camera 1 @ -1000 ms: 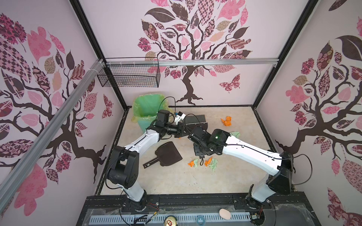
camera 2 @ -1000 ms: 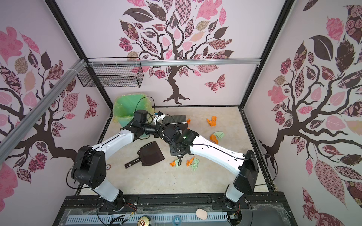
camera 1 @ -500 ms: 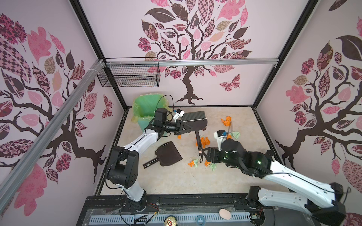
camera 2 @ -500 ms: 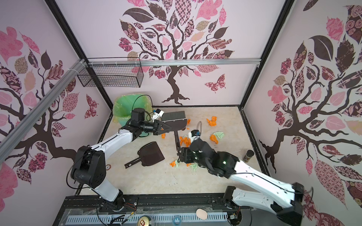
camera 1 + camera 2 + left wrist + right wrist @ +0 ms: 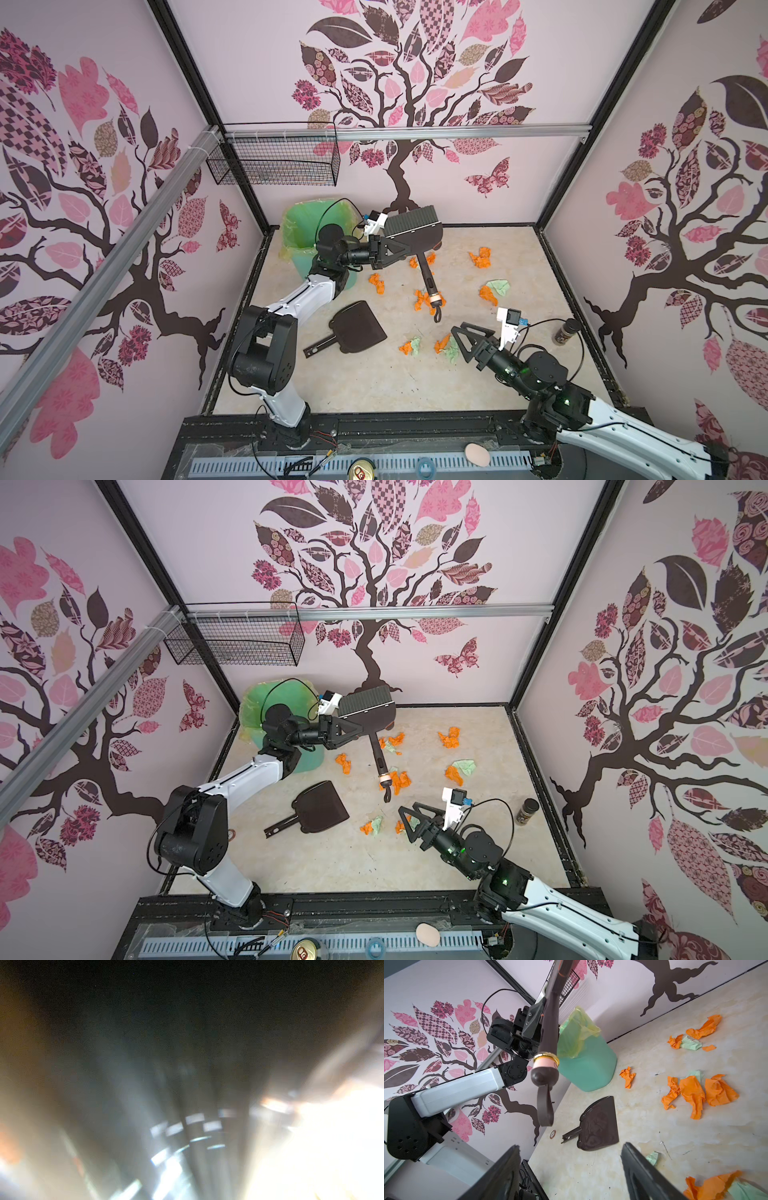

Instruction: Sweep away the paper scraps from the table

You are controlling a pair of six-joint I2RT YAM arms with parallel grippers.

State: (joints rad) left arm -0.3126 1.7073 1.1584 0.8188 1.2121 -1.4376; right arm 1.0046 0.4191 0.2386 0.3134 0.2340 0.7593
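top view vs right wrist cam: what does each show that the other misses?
Top view only: the bristle head of the brush, and the spice jar by the right wall. Right wrist only: the clear gold colour of the ring on the brush handle, just a pale band from above, and the right gripper's open fingers from behind. Both: left gripper shut on the brush, hanging loop, dustpan, green bin, paper scraps on the table.

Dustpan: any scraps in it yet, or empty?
Empty. In the right wrist view the dustpan lies on the table with a bare dark pan; the paper scraps all lie outside it.
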